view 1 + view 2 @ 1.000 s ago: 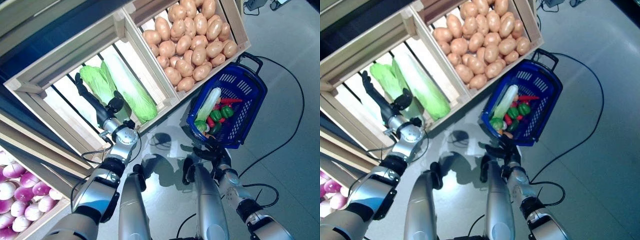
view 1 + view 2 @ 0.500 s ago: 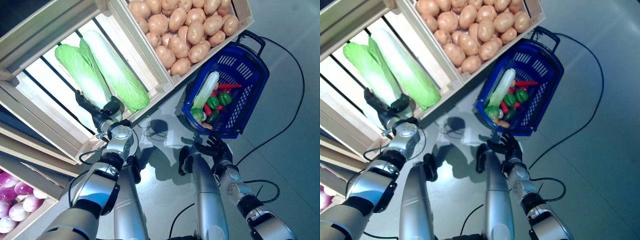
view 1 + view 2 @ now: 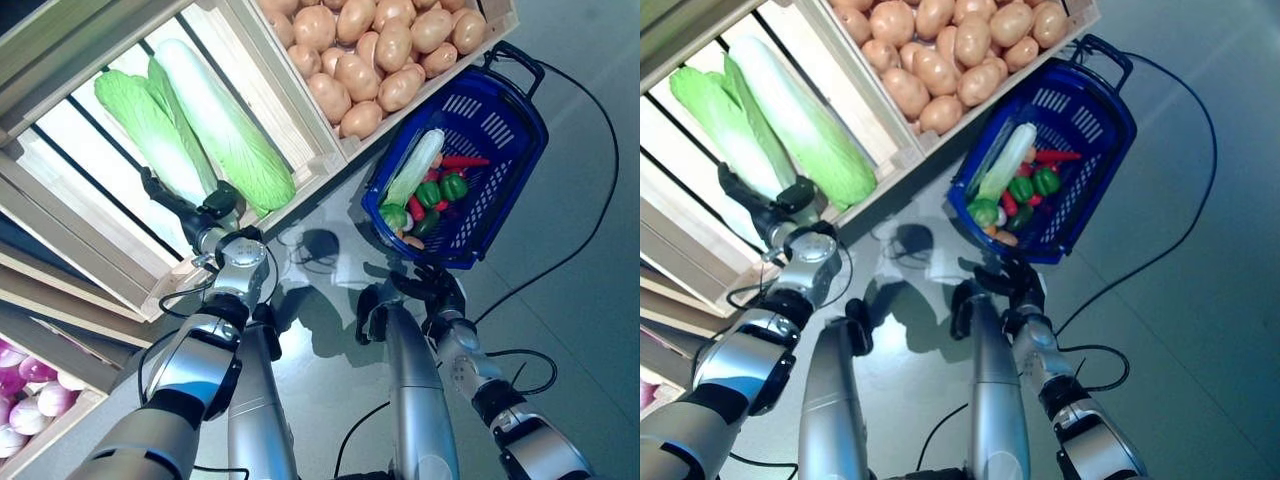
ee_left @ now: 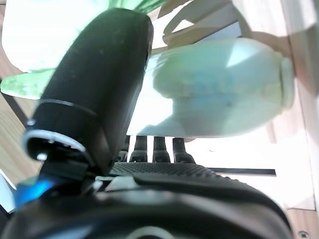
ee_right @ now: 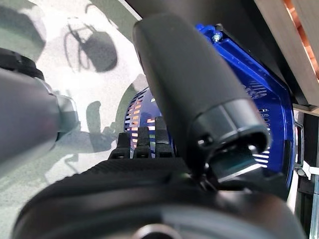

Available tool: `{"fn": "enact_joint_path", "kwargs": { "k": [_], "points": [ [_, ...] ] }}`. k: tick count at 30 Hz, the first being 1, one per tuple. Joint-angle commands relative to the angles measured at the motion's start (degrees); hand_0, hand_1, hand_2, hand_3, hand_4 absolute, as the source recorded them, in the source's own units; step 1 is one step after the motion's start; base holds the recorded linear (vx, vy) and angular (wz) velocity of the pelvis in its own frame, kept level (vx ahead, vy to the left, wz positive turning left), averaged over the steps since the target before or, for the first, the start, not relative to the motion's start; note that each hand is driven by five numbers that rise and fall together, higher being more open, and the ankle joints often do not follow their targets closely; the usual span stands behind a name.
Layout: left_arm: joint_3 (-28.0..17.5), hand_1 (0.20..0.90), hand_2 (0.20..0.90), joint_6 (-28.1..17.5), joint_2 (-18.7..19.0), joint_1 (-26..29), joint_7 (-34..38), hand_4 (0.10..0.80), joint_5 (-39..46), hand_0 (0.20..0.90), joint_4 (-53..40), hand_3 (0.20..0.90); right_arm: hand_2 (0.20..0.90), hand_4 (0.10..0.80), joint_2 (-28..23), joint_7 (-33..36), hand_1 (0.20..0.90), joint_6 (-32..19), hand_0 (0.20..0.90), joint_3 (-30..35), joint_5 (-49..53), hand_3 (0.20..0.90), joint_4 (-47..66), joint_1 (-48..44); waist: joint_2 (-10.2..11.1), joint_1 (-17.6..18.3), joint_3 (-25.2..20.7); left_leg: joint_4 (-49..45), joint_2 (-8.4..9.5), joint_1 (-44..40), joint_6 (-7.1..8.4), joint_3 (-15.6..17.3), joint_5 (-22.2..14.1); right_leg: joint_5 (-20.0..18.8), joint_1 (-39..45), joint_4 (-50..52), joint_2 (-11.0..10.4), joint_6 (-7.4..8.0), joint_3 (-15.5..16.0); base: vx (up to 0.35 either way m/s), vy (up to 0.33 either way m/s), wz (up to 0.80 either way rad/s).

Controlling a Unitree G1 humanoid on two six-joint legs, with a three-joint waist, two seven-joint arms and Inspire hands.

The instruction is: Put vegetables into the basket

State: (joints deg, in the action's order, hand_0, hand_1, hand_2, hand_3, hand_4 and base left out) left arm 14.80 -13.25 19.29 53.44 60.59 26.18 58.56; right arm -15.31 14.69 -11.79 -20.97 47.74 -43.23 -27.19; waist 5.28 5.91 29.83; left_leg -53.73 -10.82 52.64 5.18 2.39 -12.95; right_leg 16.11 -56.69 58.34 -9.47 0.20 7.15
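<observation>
My left hand reaches into the wooden crate with its fingers straight, lying along the lower end of a long green cabbage. In the left wrist view the cabbage's pale base lies just past the straight fingers and the thumb. The blue basket stands on the floor by the stand and holds a long pale cabbage, green peppers and a red vegetable. My right hand is open just in front of the basket's near rim.
The wooden stand's crates slope along the left and top, with the crate's front rail right by my left hand. A second cabbage lies next to the first. Grey floor lies to the right of the basket.
The camera has shifted. My left hand has moved down by the lower end of the cabbage. My right hand stays by the basket's rim.
</observation>
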Motion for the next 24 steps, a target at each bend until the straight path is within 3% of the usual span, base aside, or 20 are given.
{"fn": "enact_joint_path", "kwargs": {
  "k": [1,12,24],
  "points": [
    [-0.35,0.300,0.300,-4.10,5.10,3.96,-12.10,0.400,4.68,0.300,-0.16,0.300,0.900,0.800,-1.78,2.43,0.900,-5.53,0.900,0.64,0.58,0.900,6.62,-0.36,-0.29,0.48,-0.04,-0.48,1.31,-2.22,-3.66,2.90,-5.88,0.56,4.24,-0.86,-0.47,2.31,-2.29,0.019,0.010,-0.03],
    [-0.84,0.300,0.300,-4.92,6.11,1.21,-13.60,0.400,4.39,0.300,-2.92,0.300,0.900,0.800,-2.07,1.06,0.900,-5.60,0.900,1.22,0.00,0.900,8.41,2.66,-0.49,0.59,-0.04,0.47,1.30,-5.19,-3.80,3.90,-5.73,0.58,6.87,-1.53,-0.76,2.23,-1.77,0.014,0.007,0.04],
    [-1.93,0.300,0.300,-7.25,4.78,-5.82,-18.46,0.400,5.42,0.300,-5.05,0.300,0.900,0.800,-2.09,0.95,0.900,-6.07,0.900,1.70,-1.32,0.900,9.57,4.76,-1.73,0.25,-2.52,7.49,1.04,-16.28,-3.38,6.60,-3.79,-0.34,17.09,-7.83,-1.93,2.58,-0.68,0.014,0.008,-0.02]
  ]
}}
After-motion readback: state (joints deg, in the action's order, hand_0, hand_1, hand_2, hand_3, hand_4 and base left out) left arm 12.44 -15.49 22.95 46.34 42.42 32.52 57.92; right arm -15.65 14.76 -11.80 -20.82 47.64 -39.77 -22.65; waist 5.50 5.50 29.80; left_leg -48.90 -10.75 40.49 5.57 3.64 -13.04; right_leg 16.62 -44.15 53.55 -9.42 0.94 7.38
